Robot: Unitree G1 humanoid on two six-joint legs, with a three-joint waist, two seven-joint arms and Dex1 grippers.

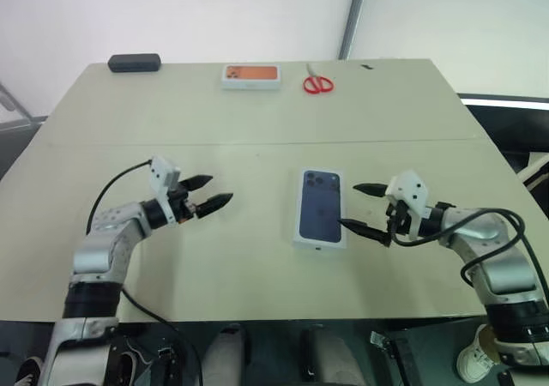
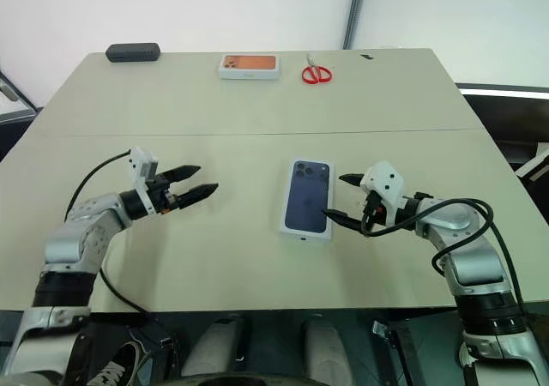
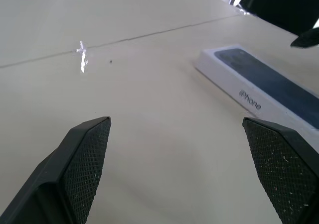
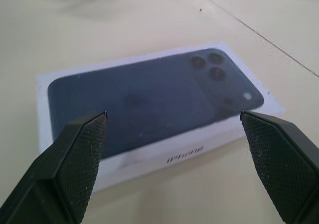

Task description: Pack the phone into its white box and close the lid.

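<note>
Lying closed mid-table, the white box (image 1: pixel 321 243) wears the lid (image 1: pixel 321 206); we see the right gripper (image 1: pixel 367 208) beside it and the left gripper (image 1: pixel 210 192) well apart, both spread empty.

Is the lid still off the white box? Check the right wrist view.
No. The lid sits closed on the white box, its printed phone picture facing up, and nothing grips it.

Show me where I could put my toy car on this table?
Plenty of bare beige table lies between the closed white box with the phone picture and the far row: black oblong case, orange-topped box, red scissors. Between the open left gripper and the box is free too.
</note>
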